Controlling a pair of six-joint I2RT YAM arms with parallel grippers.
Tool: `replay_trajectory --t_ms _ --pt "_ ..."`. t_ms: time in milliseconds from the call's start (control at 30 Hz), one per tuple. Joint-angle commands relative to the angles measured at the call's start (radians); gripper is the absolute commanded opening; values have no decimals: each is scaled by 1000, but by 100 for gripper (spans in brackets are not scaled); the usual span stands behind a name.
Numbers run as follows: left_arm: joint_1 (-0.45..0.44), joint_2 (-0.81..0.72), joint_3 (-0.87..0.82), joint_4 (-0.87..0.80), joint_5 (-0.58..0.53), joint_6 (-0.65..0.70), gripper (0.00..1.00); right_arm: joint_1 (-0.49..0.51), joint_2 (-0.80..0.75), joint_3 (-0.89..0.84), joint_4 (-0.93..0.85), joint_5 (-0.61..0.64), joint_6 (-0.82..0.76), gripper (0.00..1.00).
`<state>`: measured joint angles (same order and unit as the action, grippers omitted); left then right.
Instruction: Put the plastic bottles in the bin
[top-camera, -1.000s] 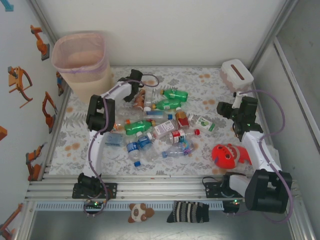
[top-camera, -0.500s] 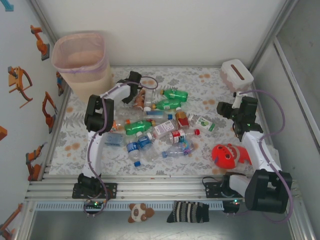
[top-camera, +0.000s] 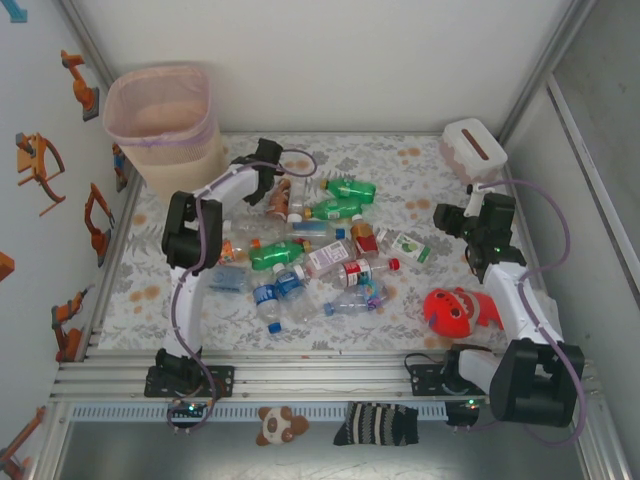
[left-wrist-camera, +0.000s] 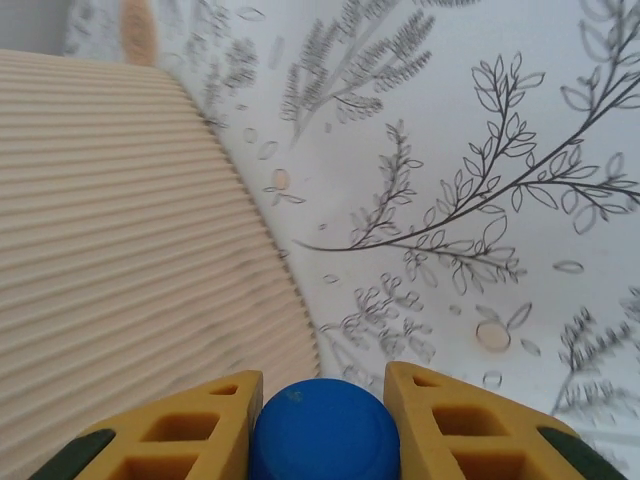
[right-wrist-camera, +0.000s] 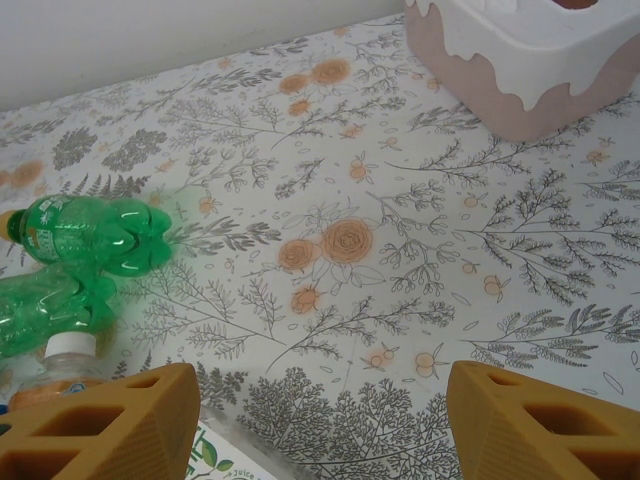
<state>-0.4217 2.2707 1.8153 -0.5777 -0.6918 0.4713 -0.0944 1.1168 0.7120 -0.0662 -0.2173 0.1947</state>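
Several plastic bottles (top-camera: 300, 250) lie heaped mid-table, clear, green and brownish. My left gripper (top-camera: 262, 160) reaches to the heap's far left corner, just right of the bin (top-camera: 160, 120). In the left wrist view its yellow fingers (left-wrist-camera: 210, 420) press both sides of a bottle's blue cap (left-wrist-camera: 322, 435), so the left gripper (left-wrist-camera: 322, 385) is shut on it, with the bottle's body hidden. The bin's ribbed wall (left-wrist-camera: 110, 250) rises on the left there. My right gripper (top-camera: 450, 218) hovers open at the right; the right gripper (right-wrist-camera: 320, 400) holds nothing, with green bottles (right-wrist-camera: 90, 235) to its left.
A white-pink tissue box (top-camera: 472, 148) stands at the back right corner, also the tissue box (right-wrist-camera: 530, 50). A red round toy (top-camera: 455, 310) lies beside the right arm. White walls enclose the table on three sides. A label reading "Juice" (right-wrist-camera: 215, 455) pokes in by the right gripper's left finger.
The left jaws have closed onto the blue cap, and the left arm's elbow has drifted slightly left. The right arm and the heap have not moved.
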Motion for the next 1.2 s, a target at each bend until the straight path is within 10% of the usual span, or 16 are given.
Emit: replay_trajectory --t_ms 0,733,1167 --pt "-25 -143 -27 -16 19 -52 26 -1 -42 30 -19 -5 1 65" --pt "-65 -694 -22 86 353 -178 24 -2 -142 87 -114 -24 -1 65" --pt "101 -743 137 224 445 -248 18 -1 -134 89 -113 -19 0 66"
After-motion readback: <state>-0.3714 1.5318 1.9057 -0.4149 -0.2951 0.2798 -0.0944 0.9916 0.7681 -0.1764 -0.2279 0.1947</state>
